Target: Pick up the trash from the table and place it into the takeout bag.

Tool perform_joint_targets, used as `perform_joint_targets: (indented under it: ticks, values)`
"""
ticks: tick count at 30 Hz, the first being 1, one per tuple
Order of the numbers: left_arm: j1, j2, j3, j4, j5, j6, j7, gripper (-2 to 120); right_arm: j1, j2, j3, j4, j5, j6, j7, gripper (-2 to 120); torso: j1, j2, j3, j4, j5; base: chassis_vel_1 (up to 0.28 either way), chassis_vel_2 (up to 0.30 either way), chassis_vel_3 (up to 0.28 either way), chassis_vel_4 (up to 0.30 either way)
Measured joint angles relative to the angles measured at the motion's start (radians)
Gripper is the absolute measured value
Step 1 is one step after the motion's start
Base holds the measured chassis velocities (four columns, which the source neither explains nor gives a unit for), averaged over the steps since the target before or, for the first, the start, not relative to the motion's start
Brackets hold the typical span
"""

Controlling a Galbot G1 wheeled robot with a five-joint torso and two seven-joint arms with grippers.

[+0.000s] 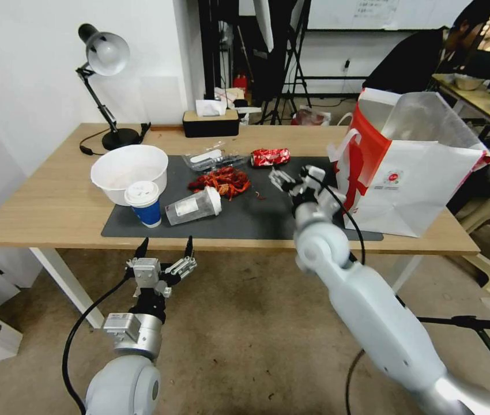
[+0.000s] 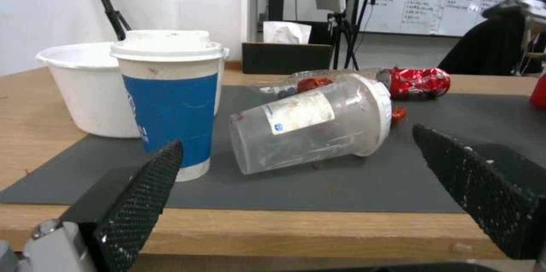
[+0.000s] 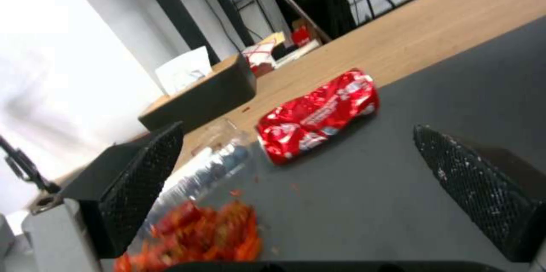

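Note:
Trash lies on the table, mostly on its dark grey mat. A white bowl stands at the left with a blue white-lidded paper cup in front of it. Beside them a clear lidded cup lies on its side. Red crayfish shells are heaped mid-mat, and a crushed red can lies behind them. The takeout bag stands open at the right. My right gripper hovers open over the mat, just short of the can. My left gripper is open just in front of the table's front edge, a little above table height, facing both cups.
A flat clear plastic container lies behind the shells. A black tissue box and a desk lamp stand along the table's far side. Tripods and another desk with a seated person are behind. Bare floor lies in front of the table.

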Motion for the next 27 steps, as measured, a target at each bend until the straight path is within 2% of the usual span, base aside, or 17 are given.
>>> perform_joint_targets:
  ticks: [10,17,27]
  values:
    - [0.004,0.004,-0.004,0.0,0.0,0.0,0.0,100,0.07,0.085,0.006,-0.097,0.072,-0.004,0.025,100,0.0,0.0,0.0,0.0002,0.0001,0.0,0.0,0.0,0.0]
    - [0.005,0.004,-0.004,0.0,0.002,0.001,0.0,100,0.111,0.175,0.083,-0.202,0.138,0.029,0.007,100,0.0,0.0,0.0,0.0,0.0001,0.0,0.0,0.0,0.0]
    - [0.009,0.004,-0.008,0.0,0.003,0.001,-0.001,100,0.173,0.237,0.136,-0.35,0.178,0.055,-0.039,100,0.0,0.0,0.0,0.0001,0.0002,0.0,0.0,0.0,0.0]
